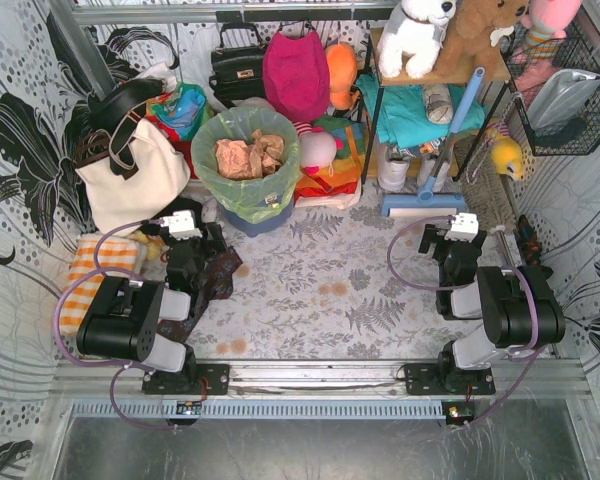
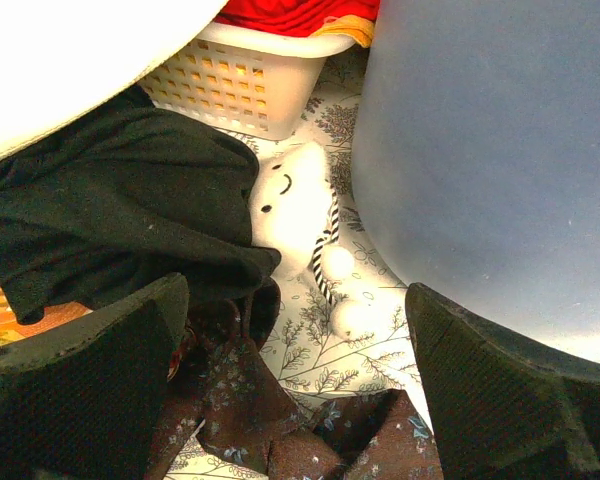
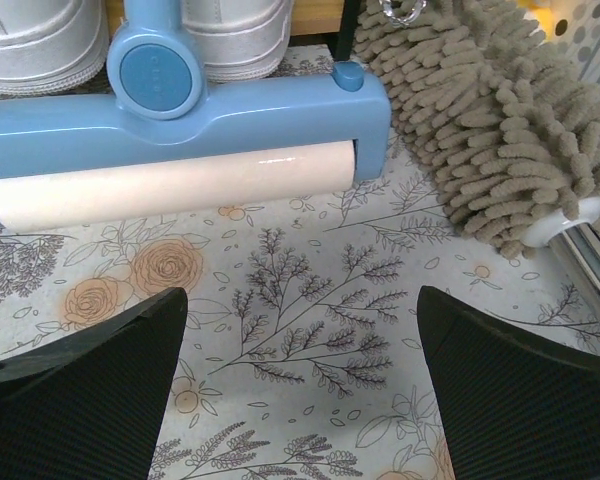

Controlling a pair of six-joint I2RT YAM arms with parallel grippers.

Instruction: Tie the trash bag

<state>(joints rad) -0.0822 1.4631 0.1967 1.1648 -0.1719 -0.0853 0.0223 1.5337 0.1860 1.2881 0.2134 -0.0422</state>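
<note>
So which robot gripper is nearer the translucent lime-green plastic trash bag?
Left. The left gripper sits just near-left of the trash bag; the right gripper is far off to its right.

So the right claw (image 3: 300, 300) has its black fingers spread wide over a floral-print cloth (image 3: 310, 250), nothing between them. Straight ahead lies a blue plastic roller head with a cream roll (image 3: 230, 110). A shaggy taupe chenille mop pad (image 3: 490, 120) sits ahead-right, and pale grey sneakers (image 3: 30, 45) sit beyond the roller.
</note>
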